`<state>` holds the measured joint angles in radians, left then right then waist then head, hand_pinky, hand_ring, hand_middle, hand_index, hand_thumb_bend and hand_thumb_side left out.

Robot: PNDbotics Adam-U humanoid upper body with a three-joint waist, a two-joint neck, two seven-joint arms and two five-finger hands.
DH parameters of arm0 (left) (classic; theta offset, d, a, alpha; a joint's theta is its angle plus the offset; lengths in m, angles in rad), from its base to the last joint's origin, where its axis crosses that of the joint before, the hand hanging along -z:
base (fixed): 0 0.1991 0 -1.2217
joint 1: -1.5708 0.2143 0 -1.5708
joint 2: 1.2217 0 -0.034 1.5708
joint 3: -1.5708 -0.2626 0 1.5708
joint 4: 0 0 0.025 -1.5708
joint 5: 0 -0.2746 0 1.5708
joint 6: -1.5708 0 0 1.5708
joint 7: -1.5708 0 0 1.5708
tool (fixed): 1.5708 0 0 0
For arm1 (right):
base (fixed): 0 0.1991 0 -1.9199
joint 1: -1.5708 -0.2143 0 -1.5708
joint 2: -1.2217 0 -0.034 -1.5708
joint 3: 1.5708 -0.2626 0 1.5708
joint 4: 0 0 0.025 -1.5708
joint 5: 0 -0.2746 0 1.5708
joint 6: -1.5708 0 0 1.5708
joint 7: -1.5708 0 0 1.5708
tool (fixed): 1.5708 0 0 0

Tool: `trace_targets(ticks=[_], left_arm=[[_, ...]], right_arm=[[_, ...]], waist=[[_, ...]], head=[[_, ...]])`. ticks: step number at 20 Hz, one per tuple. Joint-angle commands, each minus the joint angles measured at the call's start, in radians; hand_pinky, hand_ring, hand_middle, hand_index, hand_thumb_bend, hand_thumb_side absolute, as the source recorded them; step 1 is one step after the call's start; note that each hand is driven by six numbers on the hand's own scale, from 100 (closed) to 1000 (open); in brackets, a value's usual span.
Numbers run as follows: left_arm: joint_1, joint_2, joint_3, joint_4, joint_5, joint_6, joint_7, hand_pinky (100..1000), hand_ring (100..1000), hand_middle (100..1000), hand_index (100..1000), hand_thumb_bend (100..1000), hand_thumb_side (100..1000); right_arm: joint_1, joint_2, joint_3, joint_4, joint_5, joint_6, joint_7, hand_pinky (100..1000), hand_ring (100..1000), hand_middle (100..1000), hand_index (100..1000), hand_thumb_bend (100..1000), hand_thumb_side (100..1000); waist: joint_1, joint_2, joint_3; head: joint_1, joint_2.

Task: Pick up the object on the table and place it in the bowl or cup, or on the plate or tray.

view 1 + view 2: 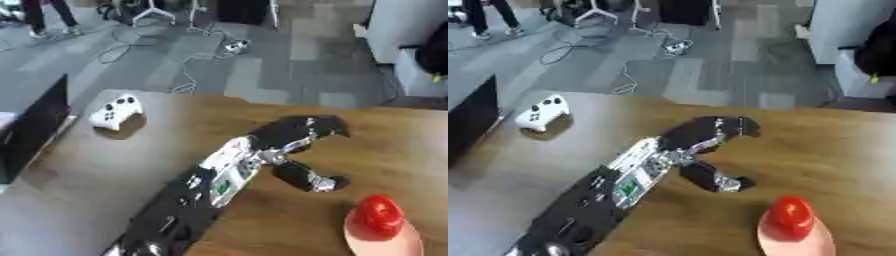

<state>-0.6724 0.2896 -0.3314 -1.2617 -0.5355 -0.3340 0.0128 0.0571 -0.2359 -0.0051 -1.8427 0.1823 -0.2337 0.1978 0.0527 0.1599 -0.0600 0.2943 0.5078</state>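
Red object (377,217) already sits on the pale plate (389,243) at the counter's (367,150) near right edge. Left hand (302,145) hovers just beside it, fingers spread, holding nothing. Best to lift clear without nudging the plate.

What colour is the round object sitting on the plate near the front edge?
Glossy red, on a pale pink plate; clearest in the left eye view.

My left arm (188,200) reaches in from the table's near left edge toward its middle; my left hand (293,137) hangs over the wood with fingers (319,125) stretched forward, thumb (311,179) spread wide to the right, holding nothing; my right hand is out of sight.
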Motion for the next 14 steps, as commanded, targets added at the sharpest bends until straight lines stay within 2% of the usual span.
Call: trace_targets(ticks=[1,4,6,9,11,14], left_arm=[[0.058,0.000,0.002,-0.010,0.219,0.006,0.083,571,787,868,929,100,965],[0.164,-0.043,-0.017,-0.023,0.402,-0.013,0.131,585,790,873,933,100,1000],[0.237,-0.091,-0.027,-0.030,0.465,-0.039,0.149,601,787,873,932,104,1000],[0.320,-0.166,-0.028,-0.026,0.529,-0.073,0.154,603,795,883,937,122,1000],[0.366,-0.209,-0.024,-0.025,0.551,-0.107,0.154,583,794,886,936,133,1000],[0.403,-0.255,-0.014,-0.022,0.565,-0.143,0.155,529,774,885,933,142,1000]], right_arm=[[-0.028,0.005,0.011,0.001,-0.001,0.016,0.010,599,712,602,982,100,965],[-0.064,0.008,0.025,0.018,-0.024,0.027,0.024,599,726,620,993,100,962],[-0.084,0.011,0.027,0.032,-0.035,0.035,0.024,610,748,641,1000,100,965],[-0.108,0.021,0.031,0.056,-0.043,0.045,0.014,630,774,665,1000,100,978],[-0.128,0.031,0.038,0.069,-0.048,0.047,0.005,634,777,672,1000,100,986],[-0.156,0.041,0.047,0.081,-0.066,0.050,-0.007,615,743,646,1000,100,997]], waist=[[0.000,-0.014,0.021],[0.006,-0.015,0.071],[0.009,-0.016,0.107],[0.005,-0.014,0.147],[-0.006,-0.011,0.169],[-0.018,-0.006,0.188]], head=[[-0.015,-0.024],[-0.017,-0.043],[-0.022,-0.054],[-0.027,-0.076],[-0.030,-0.103],[-0.025,-0.140]])
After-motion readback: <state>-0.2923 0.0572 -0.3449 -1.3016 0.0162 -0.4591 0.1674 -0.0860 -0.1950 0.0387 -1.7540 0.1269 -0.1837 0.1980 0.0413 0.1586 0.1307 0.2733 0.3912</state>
